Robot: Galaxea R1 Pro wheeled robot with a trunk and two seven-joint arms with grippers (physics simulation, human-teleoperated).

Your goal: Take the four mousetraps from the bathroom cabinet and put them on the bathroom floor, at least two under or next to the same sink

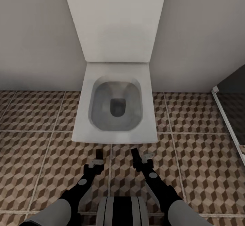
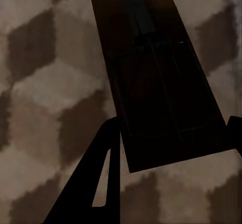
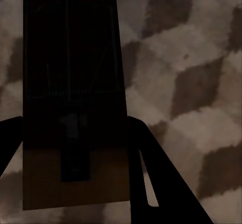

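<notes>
Here the robot faces a white boxy toilet [image 1: 117,107] on the cube-patterned brown and beige tiled bathroom floor [image 1: 197,158], with no sink in sight, so the sensible move is to carry both loads level to the vanity before lowering them flat. The left claw [image 1: 99,155] is clenched on a small flat dark wooden mousetrap [image 2: 159,77]; the right claw [image 1: 135,153] likewise grips a second mousetrap [image 3: 73,103], both held just above the tiles.
</notes>
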